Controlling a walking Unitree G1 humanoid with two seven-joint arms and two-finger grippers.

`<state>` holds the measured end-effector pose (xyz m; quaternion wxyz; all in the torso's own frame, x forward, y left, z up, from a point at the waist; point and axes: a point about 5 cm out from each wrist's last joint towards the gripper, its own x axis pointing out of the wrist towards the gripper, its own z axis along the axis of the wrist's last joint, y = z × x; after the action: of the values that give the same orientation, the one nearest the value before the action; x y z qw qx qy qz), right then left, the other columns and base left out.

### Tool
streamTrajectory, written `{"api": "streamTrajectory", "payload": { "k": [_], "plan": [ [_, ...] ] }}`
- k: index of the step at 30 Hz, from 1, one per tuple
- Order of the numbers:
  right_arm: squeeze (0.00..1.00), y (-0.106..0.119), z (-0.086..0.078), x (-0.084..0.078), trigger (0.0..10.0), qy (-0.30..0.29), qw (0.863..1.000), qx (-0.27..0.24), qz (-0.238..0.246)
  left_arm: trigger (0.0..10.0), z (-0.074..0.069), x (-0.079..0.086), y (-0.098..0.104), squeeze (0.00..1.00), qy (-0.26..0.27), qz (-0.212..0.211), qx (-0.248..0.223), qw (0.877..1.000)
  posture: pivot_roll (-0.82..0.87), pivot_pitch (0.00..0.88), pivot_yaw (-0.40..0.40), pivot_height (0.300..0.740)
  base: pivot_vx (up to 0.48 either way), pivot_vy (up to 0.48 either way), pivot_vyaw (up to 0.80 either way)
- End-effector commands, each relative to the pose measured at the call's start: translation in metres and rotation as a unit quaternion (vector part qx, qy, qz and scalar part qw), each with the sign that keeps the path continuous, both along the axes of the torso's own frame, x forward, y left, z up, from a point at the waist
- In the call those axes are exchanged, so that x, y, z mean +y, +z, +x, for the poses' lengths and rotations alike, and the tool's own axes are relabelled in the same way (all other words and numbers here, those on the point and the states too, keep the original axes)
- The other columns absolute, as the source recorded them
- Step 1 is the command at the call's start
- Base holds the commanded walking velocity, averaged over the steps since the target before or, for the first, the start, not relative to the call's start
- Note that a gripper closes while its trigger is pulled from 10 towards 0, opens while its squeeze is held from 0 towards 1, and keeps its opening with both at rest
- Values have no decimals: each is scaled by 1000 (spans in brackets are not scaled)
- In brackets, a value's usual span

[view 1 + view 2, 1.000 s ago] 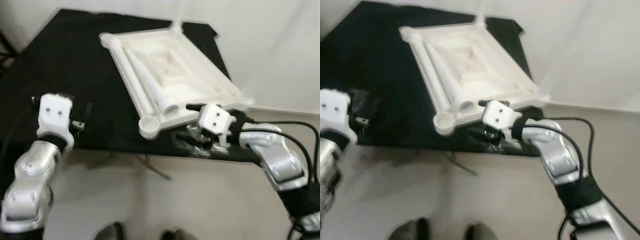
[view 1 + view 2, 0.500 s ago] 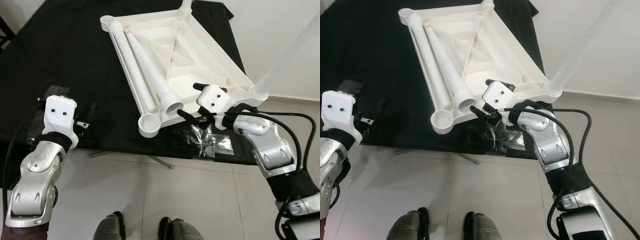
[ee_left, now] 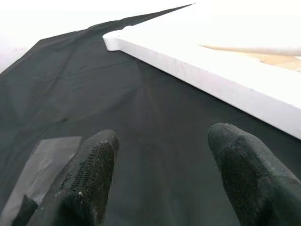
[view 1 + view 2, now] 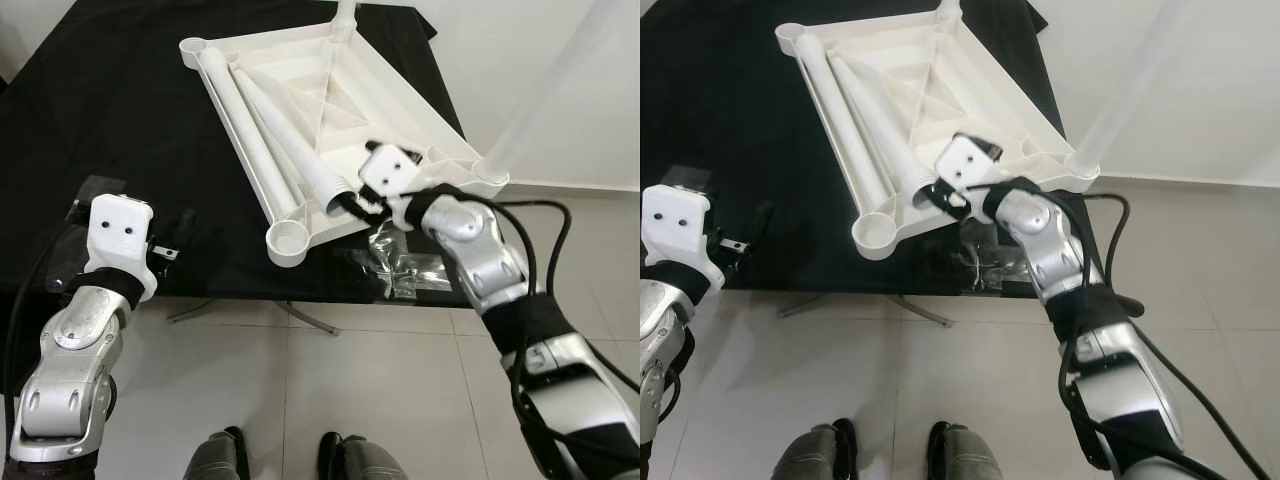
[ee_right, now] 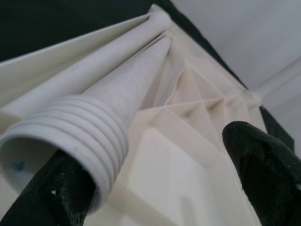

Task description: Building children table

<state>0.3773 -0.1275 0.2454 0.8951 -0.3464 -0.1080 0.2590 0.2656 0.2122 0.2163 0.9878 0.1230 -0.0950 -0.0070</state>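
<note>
The upturned table top (image 4: 380, 120) is matt white plastic, its ribbed underside smooth. Inside the table top lie 2 loose legs; the threaded leg (image 5: 101, 110) looks faintly grainy, its end ringed with moulded ridges. Under the table top, the counter (image 4: 120, 110) wears matt black cloth, lightly creased. Beside the table top's near edge, a clear plastic bag (image 4: 405, 265) glints. The pincer fingers (image 3: 82, 181) are black rubber with pebbled pads. Below the counter, the floor (image 4: 380, 400) is glossy pale tile.

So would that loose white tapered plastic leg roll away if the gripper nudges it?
The white tapered plastic leg is round, so it could roll, probably in a curve given its taper. It looks stiff and hollow, likely light. The upturned white plastic tabletop and its raised ribs should contain it.
</note>
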Motion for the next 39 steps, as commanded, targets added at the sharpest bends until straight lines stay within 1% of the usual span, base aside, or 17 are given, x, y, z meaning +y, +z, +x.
{"api": "streamTrajectory", "payload": {
  "k": [1, 7, 13, 14, 15, 16, 17, 19, 22, 28, 30, 31, 33, 35, 36, 37, 39],
  "plan": [
    [0, -2, 1, -5, 10000, -13, 1000, 0, 3, 10000, -3, 1, -3, 0, 2, 0, 8, 1000, 45, 262, -98, 740, 0, 0, 0],
    [0, -3, 4, -14, 10000, -50, 999, -7, 15, 10000, -2, -1, -3, 0, -3, -2, 10, 1000, 38, 261, -91, 740, 0, 0, 0],
    [0, -15, 2, -4, 10000, -38, 999, 5, 24, 10000, -1, -2, -3, 0, -6, -2, 10, 1000, 38, 259, -89, 740, 0, 0, 0],
    [0, -21, 2, 1, 10000, -42, 998, 12, 33, 10000, 0, -2, -3, 0, -6, -2, 11, 1000, 40, 258, -90, 740, 0, 0, 0],
    [0, -28, 3, 6, 9647, -62, 996, 19, 59, 10000, 0, -2, -3, 0, -6, -3, 10, 1000, 44, 257, -90, 740, 0, 0, 0],
    [0, -33, 5, 10, 902, -88, 992, 16, 84, 10000, 0, -2, -2, 0, -7, -4, 10, 1000, 46, 256, -91, 740, 0, 0, 0],
    [0, -35, 7, 13, 0, -104, 989, 12, 102, 10000, -1, -3, -2, 0, -7, -4, 10, 1000, 47, 256, -92, 740, 0, 0, 0],
    [0, -35, 7, 13, 0, -104, 989, 12, 102, 10000, -1, -3, -2, 0, -7, -4, 10, 1000, 47, 256, -92, 740, 0, 0, 0],
    [0, -35, 9, 19, 0, -120, 984, -11, 130, 10000, -1, -4, -1, 0, -10, -8, 9, 1000, 51, 256, -96, 740, 0, 0, 0],
    [0, -36, 11, 18, 0, -128, 982, -17, 139, 10000, -1, -5, -1, 0, -17, -13, 7, 1000, 55, 257, -100, 740, 0, 0, 0],
    [0, -37, 12, 14, 0, -136, 980, -14, 147, 10000, -2, -6, 0, 0, -21, -18, 6, 1000, 54, 257, -100, 740, 0, 0, 0],
    [0, -37, 13, 8, 0, -146, 976, -11, 162, 10000, -2, -6, 1, 0, -25, -26, 5, 999, 52, 255, -99, 740, 0, 0, 0],
    [0, -37, 13, 8, 0, -146, 976, -11, 162, 10000, -2, -6, 1, 0, -25, -26, 5, 999, 52, 255, -99, 740, 0, 0, 0],
    [0, -35, 13, -3, 0, -162, 968, -11, 192, 10000, -2, -6, 3, 0, -32, -37, 2, 999, 48, 252, -95, 740, 0, 0, 0],
    [0, -35, 13, -3, 0, -162, 968, -11, 192, 10000, -2, -6, 3, 0, -32, -37, 2, 999, 48, 252, -95, 740, 0, 0, 0],
    [0, -33, 13, -9, 0, -167, 963, -11, 211, 10000, -1, -6, 4, 0, -35, -38, 2, 999, 49, 251, -94, 740, 0, 0, 0],
    [0, -27, 13, -16, 0, -170, 955, -20, 241, 10000, -1, -6, 6, 0, -39, -28, 3, 999, 48, 250, -91, 740, 0, 0, 0]
  ]
}}
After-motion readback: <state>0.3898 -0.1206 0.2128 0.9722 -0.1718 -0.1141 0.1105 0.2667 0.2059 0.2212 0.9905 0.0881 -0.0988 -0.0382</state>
